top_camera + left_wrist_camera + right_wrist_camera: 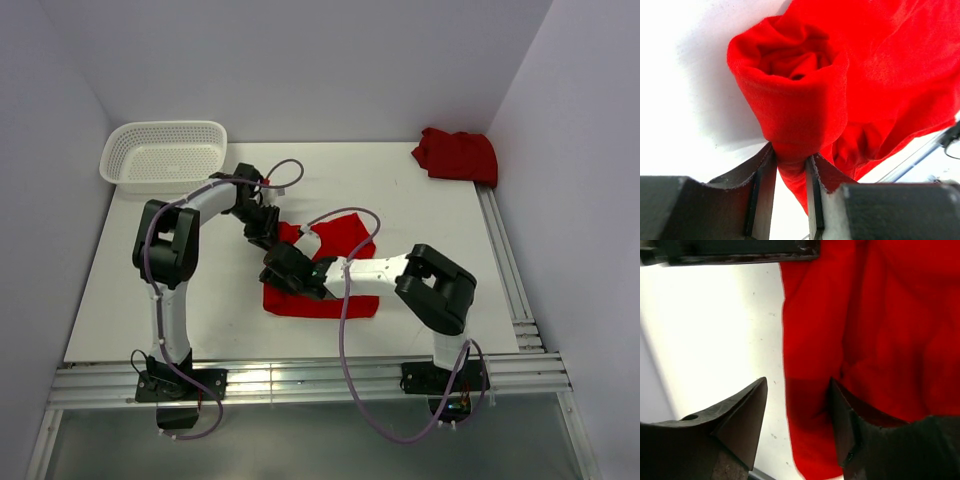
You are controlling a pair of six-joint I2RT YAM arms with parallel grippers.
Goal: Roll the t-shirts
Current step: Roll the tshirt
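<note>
Scene: a white counter (440, 220) seen from above, with two arms reaching in from the bottom of the frame.
Task thing: a red t-shirt (312, 302) lies at the centre of the counter, partly rolled.
Roll: the rolled part (790, 95) is a loose tube at the upper left of the cloth. In the left wrist view its open end faces the camera.
Long axis: the tube seems to run away from the left jaws, toward the right of the overhead frame. The unrolled cloth lies flat below it.
Left jaws: pinching the near end of the tube, with cloth bunched between them.
Right jaws: spread wide and holding nothing. They straddle the left edge of the flat cloth, one over bare counter and one over red.
Nearer arm: both work at the cloth's left side, the right jaws just below the left ones in the overhead frame.
Second t-shirt (455, 155): crumpled at the upper right, well apart.
Basket (218, 148): white mesh, at the upper left.
</note>
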